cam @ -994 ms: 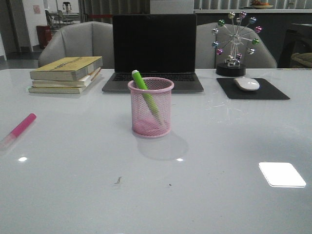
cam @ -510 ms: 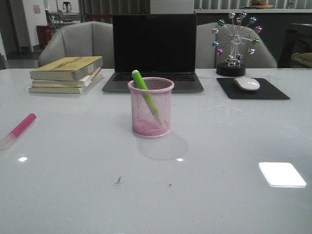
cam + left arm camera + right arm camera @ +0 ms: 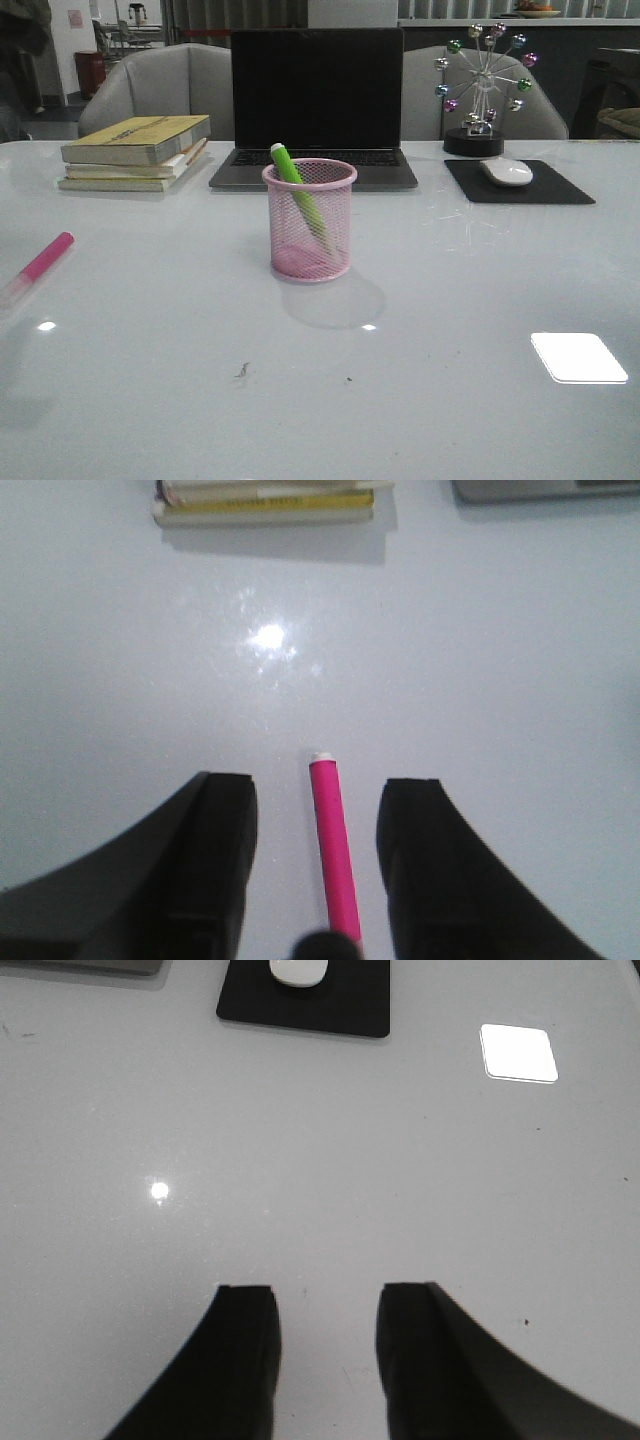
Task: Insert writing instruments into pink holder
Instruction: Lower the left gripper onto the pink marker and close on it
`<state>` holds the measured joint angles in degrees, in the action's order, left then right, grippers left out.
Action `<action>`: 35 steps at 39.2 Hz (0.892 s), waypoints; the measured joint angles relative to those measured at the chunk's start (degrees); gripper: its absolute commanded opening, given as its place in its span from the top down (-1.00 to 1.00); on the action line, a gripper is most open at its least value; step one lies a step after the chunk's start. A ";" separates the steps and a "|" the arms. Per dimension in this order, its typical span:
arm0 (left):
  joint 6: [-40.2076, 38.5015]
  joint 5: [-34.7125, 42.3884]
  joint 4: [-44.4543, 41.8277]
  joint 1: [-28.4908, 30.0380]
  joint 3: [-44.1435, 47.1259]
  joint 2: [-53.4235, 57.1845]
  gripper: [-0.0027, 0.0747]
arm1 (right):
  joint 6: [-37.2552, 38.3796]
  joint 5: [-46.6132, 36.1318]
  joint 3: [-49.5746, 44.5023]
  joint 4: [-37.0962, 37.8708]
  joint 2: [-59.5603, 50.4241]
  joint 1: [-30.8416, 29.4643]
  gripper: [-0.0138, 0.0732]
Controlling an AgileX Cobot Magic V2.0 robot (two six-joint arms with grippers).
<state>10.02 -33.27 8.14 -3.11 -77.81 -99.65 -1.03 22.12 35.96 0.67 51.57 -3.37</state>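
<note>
Nearest the robot, the left pincer (image 3: 315, 870) hangs over the white counter (image 3: 450, 400) with its fingers apart, the pink marker (image 3: 333, 850) lying flat between them but touching neither. The right pincer (image 3: 325, 1360) is also spread, over bare counter with nothing between its fingers. In the front view neither arm shows; the pink marker (image 3: 40, 262) lies at about nine o'clock from the pink holder (image 3: 309, 220), well apart from it, near the counter's left edge. The holder stands upright mid-counter with the green marker (image 3: 300, 198) already leaning inside, its capped end above the rim at about eleven o'clock.

The pink marker looks light, rigid and smooth-barrelled, likely to roll or slip on the glossy surface, so a squeeze across the middle of the barrel seems safest. The mesh cup probably weighs little and could tip if knocked.

Beyond the holder sit a laptop (image 3: 316, 100), stacked books (image 3: 135, 152) at ten o'clock, and a mouse (image 3: 506, 172) on its black pad (image 3: 560, 188) at two o'clock.
</note>
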 measured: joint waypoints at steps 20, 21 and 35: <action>0.00 -5.08 2.14 0.00 -3.94 -15.33 0.02 | 0.00 0.00 0.00 0.00 0.00 0.00 -0.17; 0.00 -5.25 2.14 0.00 -3.94 -15.54 0.02 | 0.00 0.00 0.00 0.00 0.00 0.00 -0.17; 0.00 -6.69 2.27 0.00 -3.94 -17.50 0.02 | 0.00 0.00 0.00 0.00 0.00 0.00 -0.17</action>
<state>10.02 -39.96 10.41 -3.11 -81.75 -117.15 -1.03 22.12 35.96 0.67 51.57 -3.37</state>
